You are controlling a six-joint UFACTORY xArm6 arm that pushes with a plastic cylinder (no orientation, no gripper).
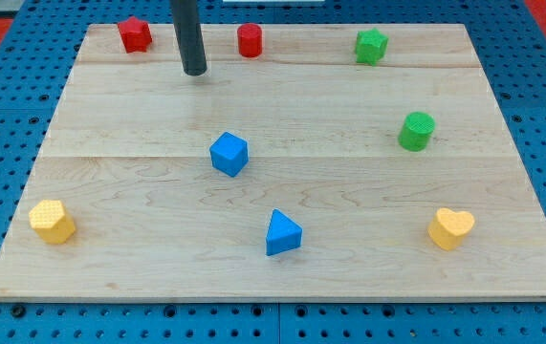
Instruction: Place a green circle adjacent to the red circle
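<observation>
- Nearest you, the blue triangle [283,233] lies on the table [120,124] near the view's bottom edge.
- The tool [194,73] is a bare dark rod with nothing to clench. It grasps nothing, and its tip touches no block.
- Just to its right you see the red circle [249,41], and to its left a red star [135,34].
- A blue cube [229,154] sits below the tip.
- The green circle [416,131] stands well apart from the red circle, on the view's right.
- A green star [371,46] is above it.
- A yellow block [52,221] and a yellow heart [450,228] occupy the bottom corners.
</observation>
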